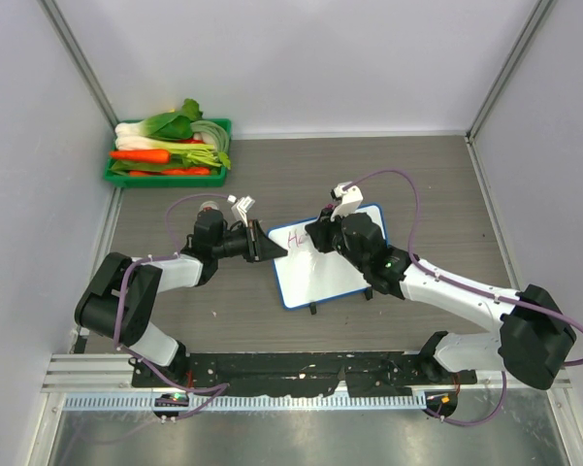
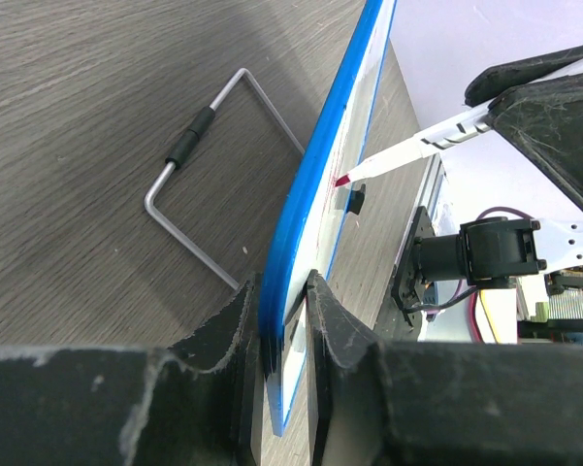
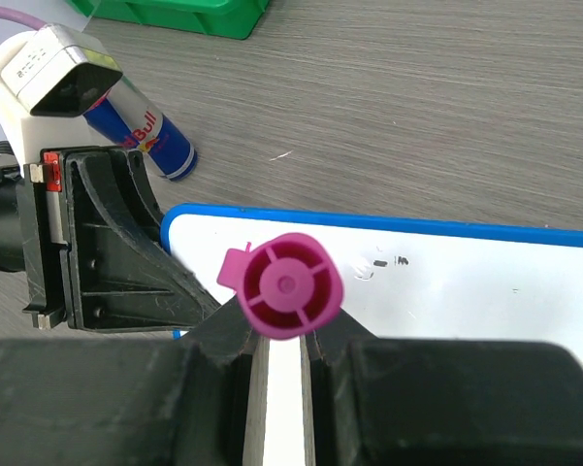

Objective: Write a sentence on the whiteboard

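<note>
The whiteboard [image 1: 335, 267], white with a blue rim, lies mid-table between the arms. My left gripper [image 1: 263, 245] is shut on its left edge; in the left wrist view the jaws [image 2: 283, 291] pinch the blue rim [image 2: 315, 175]. My right gripper [image 1: 326, 233] is shut on a white marker with a pink end cap [image 3: 291, 286], held over the board [image 3: 466, 282]. The marker's red tip [image 2: 341, 181] touches the board face. The sentence [image 1: 296, 236] is a short piece of pink writing at the board's top left.
A green tray [image 1: 170, 175] of vegetables stands at the back left. A Red Bull can [image 3: 150, 136] stands beside the left gripper. The board's wire stand [image 2: 189, 146] rests on the table beneath it. Grey walls close in three sides.
</note>
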